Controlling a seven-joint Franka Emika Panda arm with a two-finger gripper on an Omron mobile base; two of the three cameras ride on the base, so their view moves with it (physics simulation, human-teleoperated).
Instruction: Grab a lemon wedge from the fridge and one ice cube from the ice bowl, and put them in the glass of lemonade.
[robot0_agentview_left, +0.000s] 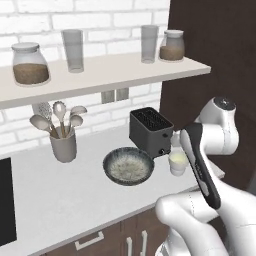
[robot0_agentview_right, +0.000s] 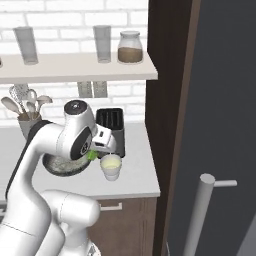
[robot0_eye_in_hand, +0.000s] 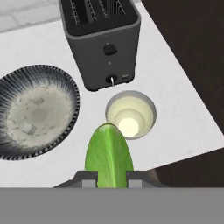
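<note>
Left base view: glass of lemonade (robot0_agentview_left: 178, 162) on worktop (robot0_agentview_left: 60, 195), btwn toaster (robot0_agentview_left: 150, 131) & arm.
Right base view: lemon wedge (robot0_agentview_right: 92, 155) just left of glass rim.
Hand view: fingers (robot0_eye_in_hand: 89, 179) pinching wedge; centre over glass before release.

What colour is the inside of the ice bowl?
Pale speckled grey, with a dark ribbed rim; the ice bowl shows best in the hand view.

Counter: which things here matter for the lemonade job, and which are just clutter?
Job:
lemon wedge, held in the gripper
glass of lemonade
ice bowl

Clutter:
toaster
utensil holder
shelf jars
tall glasses
</note>
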